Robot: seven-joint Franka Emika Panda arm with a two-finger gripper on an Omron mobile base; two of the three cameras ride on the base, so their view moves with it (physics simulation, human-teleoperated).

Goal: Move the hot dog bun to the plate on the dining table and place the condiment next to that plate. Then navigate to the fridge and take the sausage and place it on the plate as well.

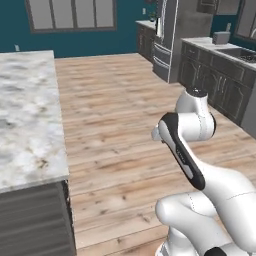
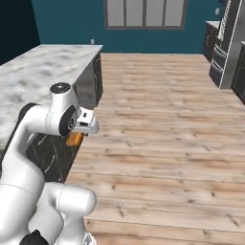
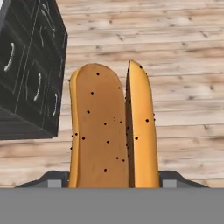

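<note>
Hand view looks straight along the bun (image 3: 111,131), which stands lengthwise up the picture — its long axis runs away from the camera, one end down between the finger tips and the other rounded end pointing out over the floor (image 3: 175,52). It is a golden-orange split bun: a broad, flatter half on the left, browner and matte, and a narrower, brighter orange half on the right, with a dark slit between them from near the far end down to the bottom edge. Small dark specks are scattered over both halves. The tool (image 3: 114,181) is pinching the bun, a grey finger tip showing on each side of its near end, pressed against the sides. Below and behind the bun lie pale wooden floor planks, and at upper left a dark cabinet (image 3: 30,74) with pale handles. Right base view shows the bun (image 2: 74,139) as a small orange piece hanging under the white hand, pointing down toward the floor, held in the air just beside the dark side of a marble worktop (image 2: 48,72) — not resting on anything. Left base view has the arm (image 1: 190,150) folded at lower right, the worktop (image 1: 27,115) at left and the fridge (image 1: 170,35) far across the room.
</note>
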